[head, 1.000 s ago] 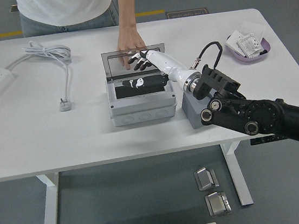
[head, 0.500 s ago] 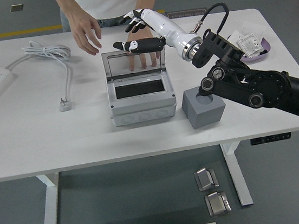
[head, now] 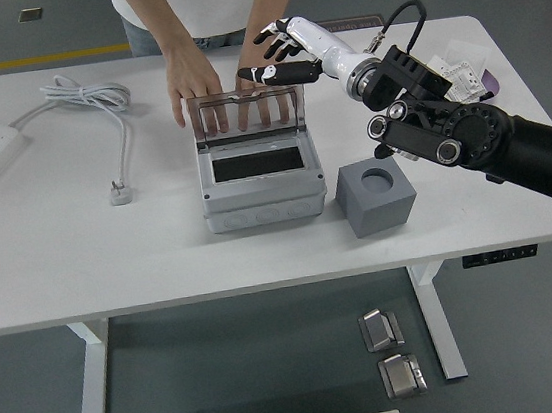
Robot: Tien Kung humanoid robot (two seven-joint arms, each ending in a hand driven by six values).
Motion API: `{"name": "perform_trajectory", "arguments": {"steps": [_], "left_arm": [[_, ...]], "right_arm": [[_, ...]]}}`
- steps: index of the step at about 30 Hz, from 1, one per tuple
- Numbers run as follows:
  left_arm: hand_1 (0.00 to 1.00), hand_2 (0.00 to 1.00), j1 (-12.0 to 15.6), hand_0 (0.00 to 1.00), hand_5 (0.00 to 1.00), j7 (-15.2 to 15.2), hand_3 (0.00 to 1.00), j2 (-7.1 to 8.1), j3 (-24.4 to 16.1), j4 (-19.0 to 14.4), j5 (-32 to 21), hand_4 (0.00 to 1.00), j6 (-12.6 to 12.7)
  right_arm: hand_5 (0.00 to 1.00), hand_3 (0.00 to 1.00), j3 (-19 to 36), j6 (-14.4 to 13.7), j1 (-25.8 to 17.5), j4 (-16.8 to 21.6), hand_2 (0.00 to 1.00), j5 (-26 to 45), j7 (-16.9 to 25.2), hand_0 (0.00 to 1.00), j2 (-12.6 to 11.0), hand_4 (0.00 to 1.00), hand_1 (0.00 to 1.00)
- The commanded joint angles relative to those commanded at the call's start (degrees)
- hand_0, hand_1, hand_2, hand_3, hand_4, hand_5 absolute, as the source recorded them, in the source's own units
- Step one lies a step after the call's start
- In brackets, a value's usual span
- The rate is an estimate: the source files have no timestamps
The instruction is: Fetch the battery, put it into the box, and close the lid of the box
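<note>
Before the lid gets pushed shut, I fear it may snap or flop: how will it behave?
The lid looks like a stiff, clear panel, hinged to the box, so it would likely swing rather than bend. It stands upright with a person's hands behind it; a light push may suffice.

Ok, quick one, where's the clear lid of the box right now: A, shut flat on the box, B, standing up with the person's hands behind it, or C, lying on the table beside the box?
B: the lid stands upright at the box's back edge, the person's fingers showing through it.
</note>
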Motion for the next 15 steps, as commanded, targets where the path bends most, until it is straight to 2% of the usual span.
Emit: {"name": "perform_trajectory", "arguments": {"steps": [7, 15], "left_arm": [[0.723, 0.621, -0.19, 0.661, 0.002, 0.21, 0.675, -0.01, -0.20, 0.02, 0.41, 0.355, -0.18], [0.723, 0.621, -0.20, 0.661, 0.002, 0.10, 0.676, -0.07, -0.17, 0.06, 0.38, 0.355, -0.26]], "right_arm": [[0.647, 0.748, -1.52, -0.50, -1.65, -0.30, 0.652, 0.83, 0.69, 0.758, 0.88, 0.969, 0.659], [0.657, 0.747, -2.11, -0.78, -3.79, 1.85, 0.653, -0.88, 0.84, 0.759, 1.10, 0.974, 0.659]]}}
